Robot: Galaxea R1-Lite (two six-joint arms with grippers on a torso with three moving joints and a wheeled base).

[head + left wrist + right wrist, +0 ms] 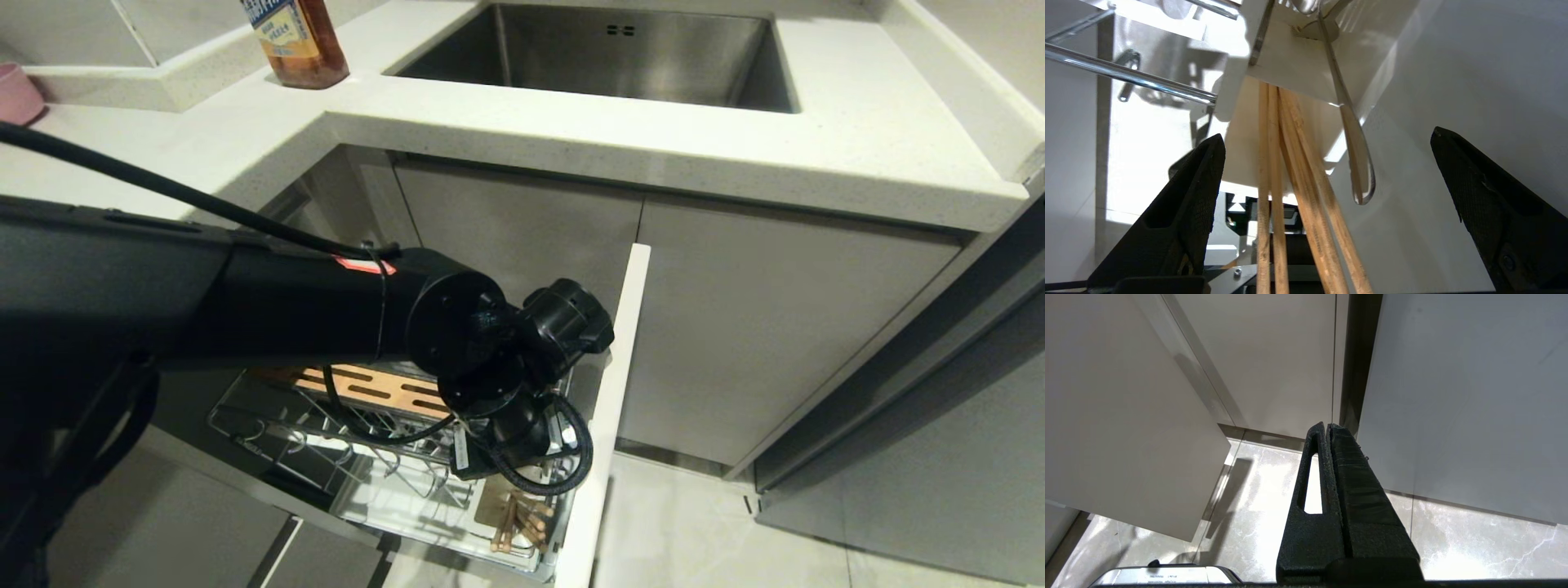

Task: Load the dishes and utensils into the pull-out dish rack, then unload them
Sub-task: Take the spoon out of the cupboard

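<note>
The chopsticks point(1274, 171) and the spoon point(1357, 163) stand in the white utensil holder point(1290, 65) at the front corner of the pull-out dish rack point(343, 457), just behind its tall cabinet front point(612, 392); the left claw point(1327, 179) hangs over them, fingers wide apart on either side, gripping nothing; the right claw point(1329, 428) is pressed together, empty, pointing at the floor point(1453, 539) beside closed cabinet doors; above sit the counter point(816, 139) and sink point(620, 57).

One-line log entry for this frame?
left hand: open, around chopsticks | spoon: in utensil holder | right hand: shut, parked
</note>
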